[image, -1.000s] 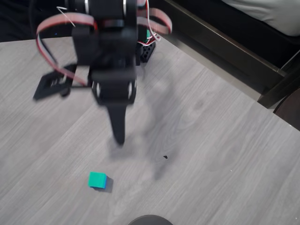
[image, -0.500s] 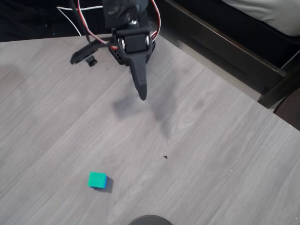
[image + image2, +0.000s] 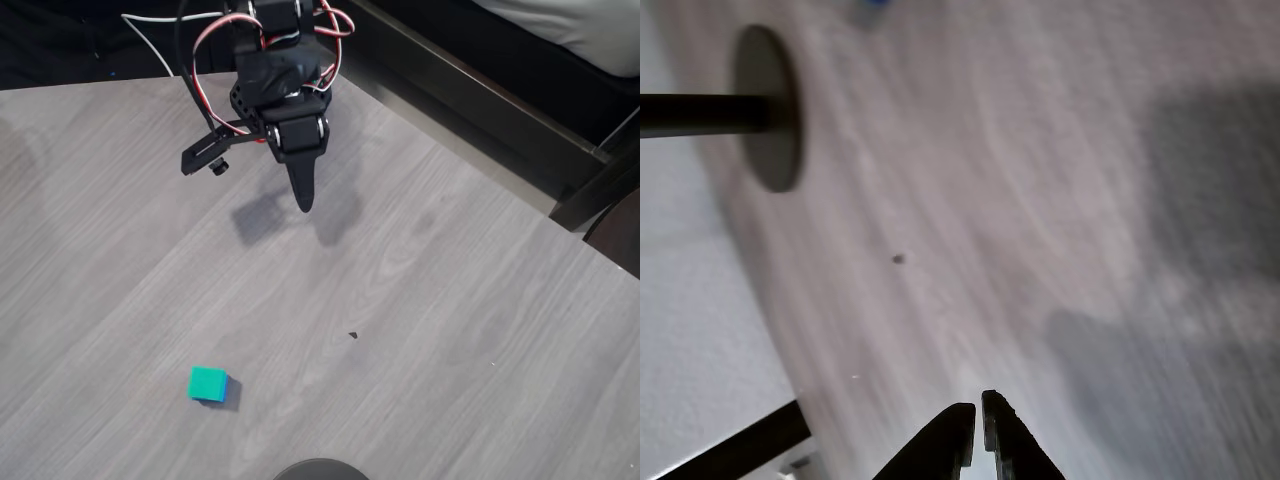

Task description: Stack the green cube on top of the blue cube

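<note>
The green cube (image 3: 207, 382) sits squarely on top of the blue cube (image 3: 226, 386), of which only a thin blue edge shows below and to its right. The pair stands on the grey wooden table (image 3: 450, 340) near the lower left of the overhead view. My gripper (image 3: 303, 205) hangs far above them in the picture, near the arm's base, shut with nothing in it. In the wrist view its two dark fingertips (image 3: 962, 420) meet at the bottom edge over bare table, and a blurred blue speck (image 3: 872, 4) shows at the top edge.
A dark round stand foot (image 3: 320, 468) pokes in at the bottom edge of the overhead view, and it shows with its pole in the wrist view (image 3: 768, 108). A small dark speck (image 3: 353, 334) lies mid-table. Dark furniture (image 3: 470, 90) runs along the table's upper right edge.
The arm has drawn back from near the cubes towards the top of the picture and folded in by its base. The stacked cubes have not moved.
</note>
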Robot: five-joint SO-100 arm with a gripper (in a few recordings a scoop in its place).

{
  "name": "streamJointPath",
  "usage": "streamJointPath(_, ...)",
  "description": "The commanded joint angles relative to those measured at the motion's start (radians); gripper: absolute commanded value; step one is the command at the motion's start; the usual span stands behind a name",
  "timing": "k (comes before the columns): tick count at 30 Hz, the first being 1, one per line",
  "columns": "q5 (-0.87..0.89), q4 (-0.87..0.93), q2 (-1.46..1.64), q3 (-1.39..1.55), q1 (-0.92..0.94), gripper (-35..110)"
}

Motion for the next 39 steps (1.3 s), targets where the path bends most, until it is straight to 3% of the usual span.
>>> streamJointPath(1, -0.011, -0.011, 0.028, 0.046, -0.003, 0)
streamJointPath(11, -0.009, -0.147, 0.028, 0.273, 0.018, 0)
streamJointPath(15, -0.002, -0.14, 0.028, 0.273, 0.015, 0)
streamJointPath(18, -0.011, -0.021, 0.028, 0.273, 0.008, 0)
streamJointPath(39, -0.009, -0.017, 0.028, 0.273, 0.015, 0)
